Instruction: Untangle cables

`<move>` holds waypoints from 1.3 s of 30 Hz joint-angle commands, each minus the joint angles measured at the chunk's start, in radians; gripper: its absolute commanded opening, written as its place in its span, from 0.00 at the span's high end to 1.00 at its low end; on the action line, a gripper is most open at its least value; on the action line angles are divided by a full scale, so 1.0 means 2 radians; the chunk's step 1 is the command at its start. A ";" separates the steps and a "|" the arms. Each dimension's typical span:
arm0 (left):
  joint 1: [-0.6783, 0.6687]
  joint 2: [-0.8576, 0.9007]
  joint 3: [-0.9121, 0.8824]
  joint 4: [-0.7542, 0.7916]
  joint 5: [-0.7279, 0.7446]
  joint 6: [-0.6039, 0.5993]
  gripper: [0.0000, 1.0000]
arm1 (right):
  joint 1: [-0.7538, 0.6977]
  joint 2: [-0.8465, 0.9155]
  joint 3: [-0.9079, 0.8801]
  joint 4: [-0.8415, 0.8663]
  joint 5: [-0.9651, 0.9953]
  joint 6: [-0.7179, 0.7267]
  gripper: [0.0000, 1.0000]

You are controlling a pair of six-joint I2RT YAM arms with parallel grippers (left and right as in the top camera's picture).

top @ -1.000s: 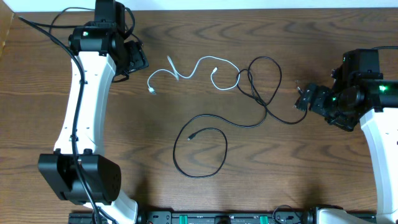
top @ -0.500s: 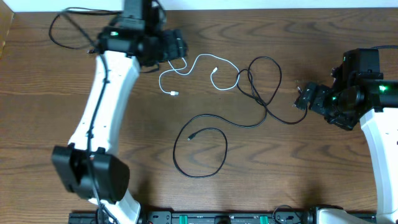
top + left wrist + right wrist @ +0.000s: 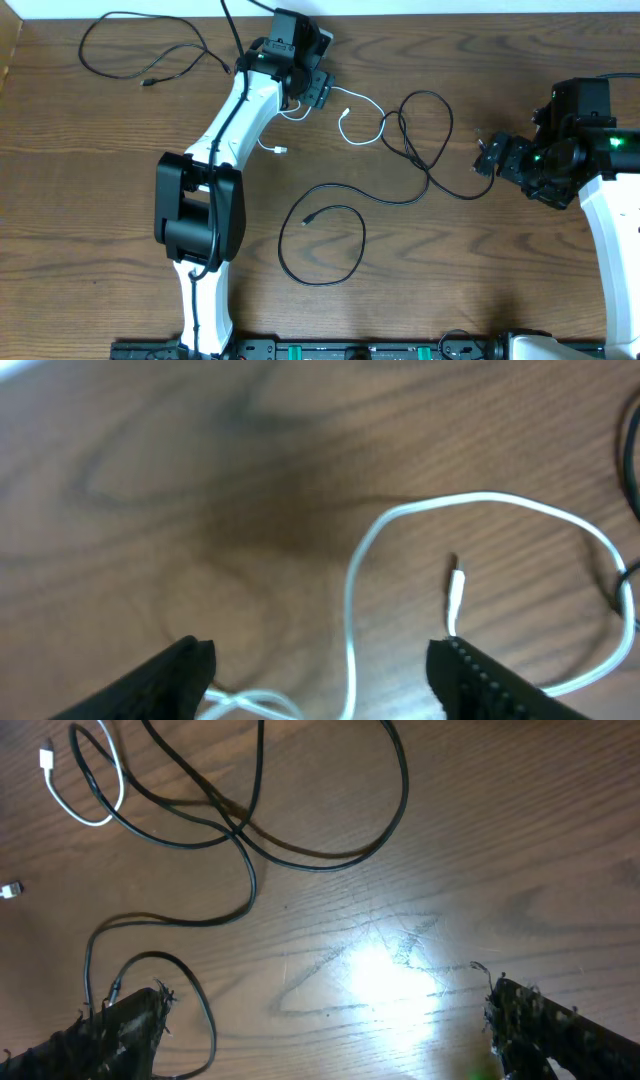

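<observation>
**Change of state.** Over the last second the left arm has swung from the far-left corner along the far edge, and the left gripper [image 3: 316,88] now sits over the white cable [image 3: 360,95] near the middle of that edge. The cable's left end has shifted toward the centre and bunched up. The right arm has not moved. My reading is that the left arm has reached its pick point and the tangle itself has not yet been worked.

**Tool state.**
- The left gripper [image 3: 320,652] has its fingers spread wide. The white cable [image 3: 350,610] lies on the wood between them, with nothing clamped.
- The right gripper [image 3: 325,1010] (near the right edge) is open even wider and empty. A black strand runs just beside its left finger.

**Location of work items.**
- The white cable loops right from the left gripper and crosses the black cable [image 3: 363,235] at the far centre.
- The black cable runs from that crossing toward the right gripper [image 3: 495,160] and down to an open loop at mid-table. I cannot tell whether it is one cord or two.
- A separate thin black cord [image 3: 130,14] lies alone at the far-left corner.

**Materials.**
- The table [image 3: 520,280] is dark wood with visible grain and a glare patch in the right wrist view.
- The cables are thin, round and limp, and they hold soft curves.
- The white cable ends in a small slim end plug [image 3: 455,595].
- The black cable [image 3: 404,790] is matte.
</observation>
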 commanded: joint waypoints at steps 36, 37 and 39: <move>-0.010 -0.116 0.001 -0.031 0.027 -0.043 0.92 | -0.001 0.000 0.003 0.008 -0.003 -0.002 0.01; -0.012 -0.134 0.001 -0.033 0.041 -0.044 0.93 | -0.001 0.000 0.003 0.009 -0.003 -0.002 0.01; -0.019 -0.166 0.001 -0.034 0.052 -0.044 0.92 | -0.001 0.000 0.003 0.011 -0.003 -0.001 0.01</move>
